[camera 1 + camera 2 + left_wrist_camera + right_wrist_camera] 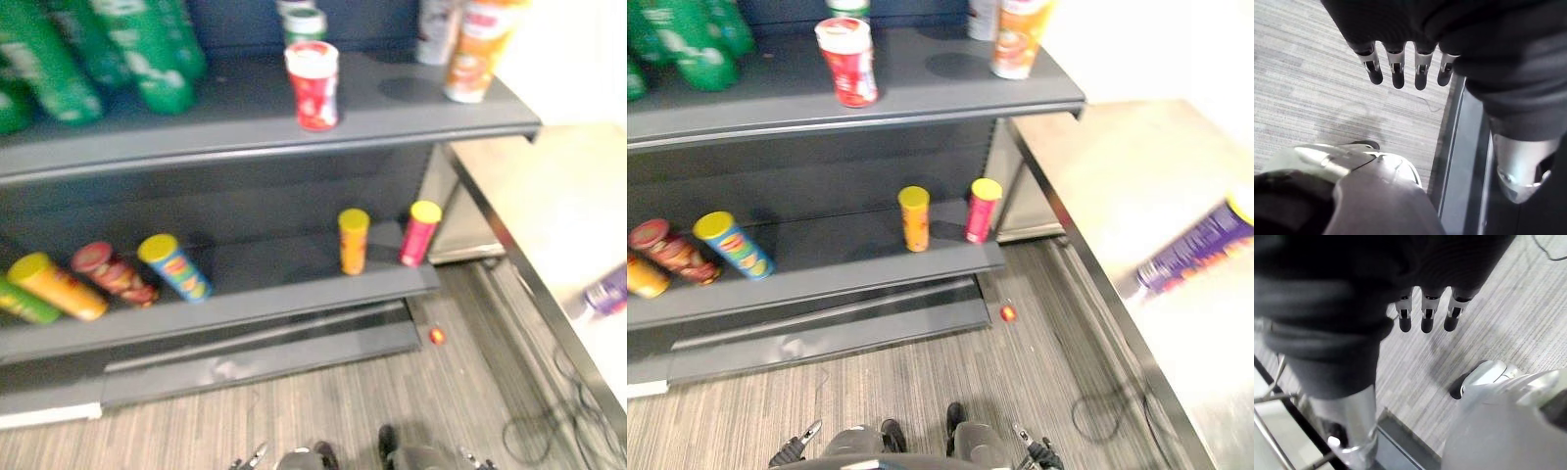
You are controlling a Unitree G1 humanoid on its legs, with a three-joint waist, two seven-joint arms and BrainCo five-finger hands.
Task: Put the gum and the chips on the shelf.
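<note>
Pre-pick step. Left hand [1397, 73] & right hand [1427, 316] hang down, fingers straight & apart, nothing held. Purple chips tube [1200, 250] stands on table [1117, 166], right of shelf [950, 98]. Gum: can't tell where. Next: prob. turn right and reach for the tube.
</note>
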